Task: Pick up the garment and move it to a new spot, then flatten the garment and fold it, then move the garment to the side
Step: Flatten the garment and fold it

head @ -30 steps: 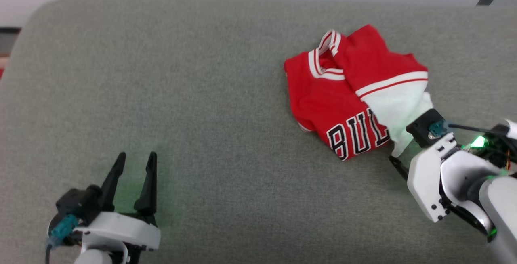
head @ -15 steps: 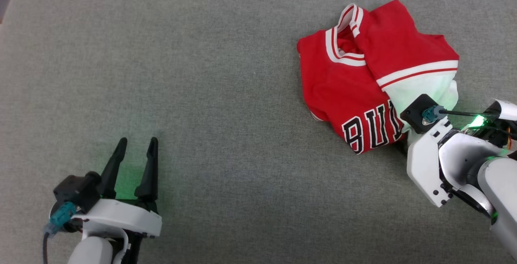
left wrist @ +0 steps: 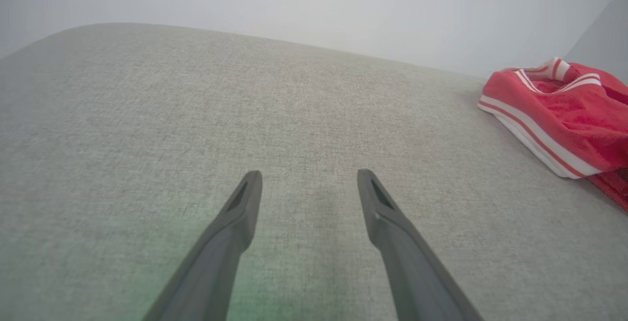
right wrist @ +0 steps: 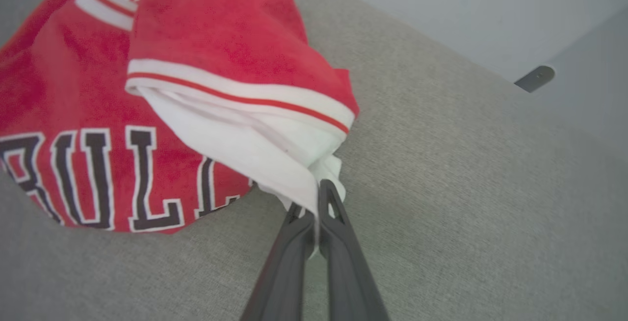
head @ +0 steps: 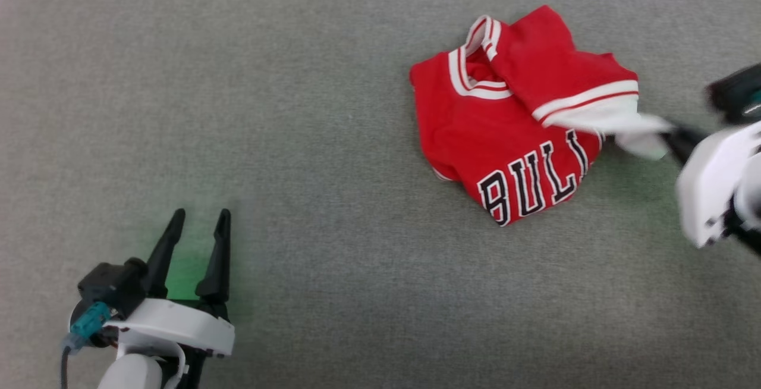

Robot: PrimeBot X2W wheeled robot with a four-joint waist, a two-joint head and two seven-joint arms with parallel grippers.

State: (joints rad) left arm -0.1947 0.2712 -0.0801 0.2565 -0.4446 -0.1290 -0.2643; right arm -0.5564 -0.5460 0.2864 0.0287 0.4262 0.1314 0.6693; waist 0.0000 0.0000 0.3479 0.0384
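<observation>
I'm pinching the white sleeve [right wrist: 245, 149] of the crumpled red BULLS jersey [head: 505, 133] in my right gripper [right wrist: 310, 197] for lifting. My left gripper [head: 201, 217] is idling agape.

In the head view the right gripper [head: 672, 135] is smeared by motion and cut off by the right edge. The end of the lettering [head: 535, 184] on the garment [head: 469, 133] is covered by a folded-over part of it. The garment is cropped by the right edge in the left wrist view, and by the top and left edges in the right wrist view.
</observation>
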